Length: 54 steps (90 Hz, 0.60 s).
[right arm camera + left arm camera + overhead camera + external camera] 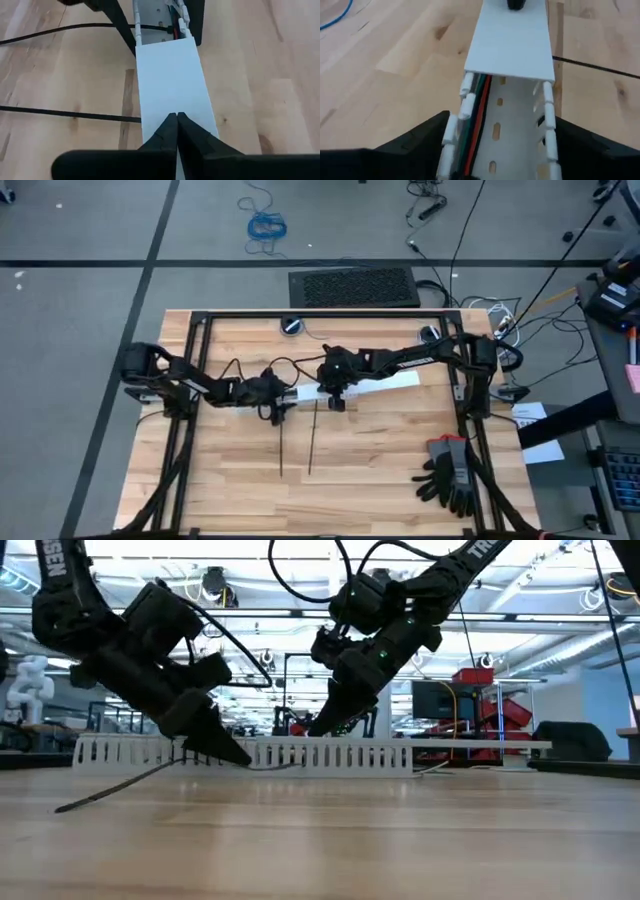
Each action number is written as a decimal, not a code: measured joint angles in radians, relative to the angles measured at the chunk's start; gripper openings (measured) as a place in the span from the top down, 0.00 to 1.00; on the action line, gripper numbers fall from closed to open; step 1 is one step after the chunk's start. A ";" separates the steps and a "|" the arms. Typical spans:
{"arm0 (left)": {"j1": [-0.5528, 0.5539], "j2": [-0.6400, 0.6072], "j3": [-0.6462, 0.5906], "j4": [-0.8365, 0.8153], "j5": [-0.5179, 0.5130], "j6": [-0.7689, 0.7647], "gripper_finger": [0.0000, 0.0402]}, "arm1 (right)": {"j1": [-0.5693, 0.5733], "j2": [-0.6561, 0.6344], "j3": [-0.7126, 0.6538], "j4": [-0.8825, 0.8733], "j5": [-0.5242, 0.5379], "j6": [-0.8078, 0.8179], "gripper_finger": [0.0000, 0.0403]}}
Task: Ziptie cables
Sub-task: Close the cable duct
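Reaching in from the left edge of the table (240, 500), left arm stretched low, elbow bent, left gripper (500, 117) tipped steeply down at the left end of a white slotted duct (520, 105). Jaws spread wide, one dark finger (420, 137) on each outer side of the duct's slotted walls; cannot tell whether pressed against them. Only the duct and the cables inside it between them.

Coming from the right edge, right arm extended along the duct, wrist angled down, right gripper (177, 116) set on the flat white cover (170, 75) that caps the duct's right part. Jaws closed tip to tip, holding nothing, points resting on the cover's top. In the low view both grippers slope down toward each other, tips at the duct, a short gap between them.

The cables (477, 120), seen here as red, green and dark strands, lying inside the open channel along one wall, running under the cover's edge.

The zipties (281, 448) (312, 438) running from the duct out over the wood on its near side, side by side but apart, pointing toward the near edge; the right one starting just below the right gripper.

Dark gloves (450, 475) at the near right corner, well apart. Blue coiled cable (266, 225) on the floor beyond the table.
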 joint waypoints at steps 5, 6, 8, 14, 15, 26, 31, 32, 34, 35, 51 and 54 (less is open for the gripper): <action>-0.002 0.014 0.000 0.028 0.000 -0.001 0.26 | 0.000 0.000 0.000 -0.003 0.000 0.000 1.00; -0.002 0.016 0.000 0.033 0.000 -0.002 0.26 | 0.000 0.000 0.000 -0.003 0.000 0.000 1.00; -0.003 0.021 0.000 0.042 0.000 -0.006 0.26 | 0.000 -0.001 -0.001 -0.004 0.000 0.000 1.00; -0.002 0.031 0.000 0.059 0.000 -0.017 0.27 | 0.000 -0.001 -0.001 -0.006 0.002 0.005 1.00; -0.002 0.032 0.000 0.060 0.000 -0.018 0.27 | 0.000 -0.001 -0.001 -0.006 0.002 0.007 1.00; -0.003 0.036 0.000 0.065 0.001 -0.018 0.33 | 0.000 -0.001 -0.001 -0.006 0.003 0.015 1.00; -0.003 0.036 0.000 0.065 0.001 -0.015 0.37 | 0.000 -0.001 -0.001 -0.006 0.003 0.015 1.00; -0.003 0.036 0.000 0.065 0.001 -0.015 0.38 | 0.000 -0.001 -0.001 -0.006 0.003 0.016 1.00; -0.003 0.036 0.000 0.065 0.001 -0.014 0.40 | 0.000 -0.001 -0.001 -0.004 0.004 0.020 1.00; -0.003 0.036 0.000 0.065 0.001 -0.014 0.41 | 0.000 -0.001 -0.001 -0.003 0.004 0.022 1.00; -0.003 0.036 0.000 0.065 0.001 0.002 0.46 | 0.023 0.006 -0.006 0.138 -0.007 0.075 1.00; -0.003 0.036 0.000 0.065 0.001 0.004 0.46 | 0.032 0.007 -0.007 0.169 0.000 0.082 1.00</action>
